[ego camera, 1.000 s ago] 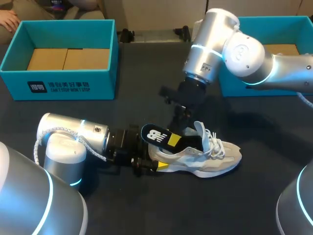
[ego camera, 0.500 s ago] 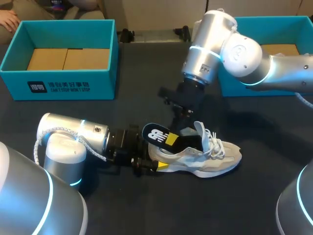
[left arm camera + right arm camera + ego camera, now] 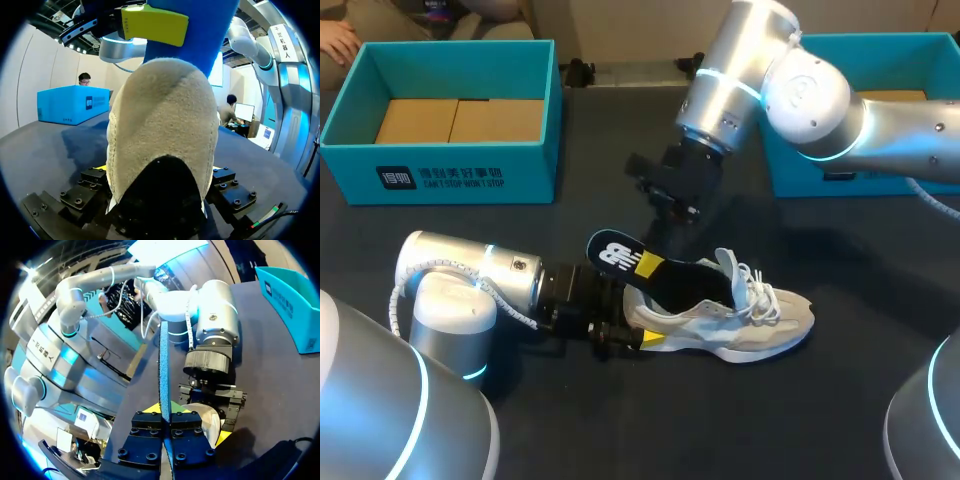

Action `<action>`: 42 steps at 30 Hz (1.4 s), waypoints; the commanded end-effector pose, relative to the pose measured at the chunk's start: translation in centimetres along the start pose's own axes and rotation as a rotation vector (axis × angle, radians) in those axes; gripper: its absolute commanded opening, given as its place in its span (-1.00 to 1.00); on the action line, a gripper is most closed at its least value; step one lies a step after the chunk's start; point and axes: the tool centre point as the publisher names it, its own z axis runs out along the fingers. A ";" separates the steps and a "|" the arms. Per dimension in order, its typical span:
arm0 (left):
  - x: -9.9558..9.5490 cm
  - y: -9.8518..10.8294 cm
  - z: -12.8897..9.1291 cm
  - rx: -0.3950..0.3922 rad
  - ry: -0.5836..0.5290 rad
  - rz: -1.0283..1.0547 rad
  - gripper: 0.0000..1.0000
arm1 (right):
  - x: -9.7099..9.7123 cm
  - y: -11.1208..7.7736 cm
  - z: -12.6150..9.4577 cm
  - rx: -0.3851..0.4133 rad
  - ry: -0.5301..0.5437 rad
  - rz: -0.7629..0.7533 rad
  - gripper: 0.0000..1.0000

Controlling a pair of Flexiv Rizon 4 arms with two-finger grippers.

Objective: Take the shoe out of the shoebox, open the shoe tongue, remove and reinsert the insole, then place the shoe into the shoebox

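beige shoe (image 3: 745, 318) lies crosswise, toe rightward; left tool (image 3: 634, 332) clamps heel, right tool (image 3: 648, 263) pinches insole (image 3: 611, 252).

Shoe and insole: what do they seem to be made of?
Shoe: the heel looks like cream suede or a napped synthetic. It is matte and fuzzy, with stitched seams, and the black patch low on it looks smoother.
Insole: probably foam with a fabric face. It is thin, black on top and blue underneath, and curves where it rises out of the shoe.
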 end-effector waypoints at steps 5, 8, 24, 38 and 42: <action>0.0 0.0 0.0 -0.001 -0.001 0.000 -1.00 | 0.0 0.0 0.0 0.000 -0.002 0.001 -1.00; 0.0 0.0 0.0 -0.001 -0.001 0.000 -1.00 | -0.5 1.2 -0.1 -0.013 -0.011 -0.005 -1.00; 0.0 0.0 0.0 -0.001 -0.001 0.000 -1.00 | 4.3 6.7 -5.9 -0.150 -0.176 -0.133 -1.00; 0.0 0.0 0.0 -0.001 -0.001 0.000 -1.00 | 8.3 10.3 -8.4 -0.123 -0.260 -0.266 -1.00; 0.0 0.0 0.0 -0.001 -0.001 0.000 -1.00 | 11.9 12.3 -10.5 -0.189 -0.245 -0.414 -1.00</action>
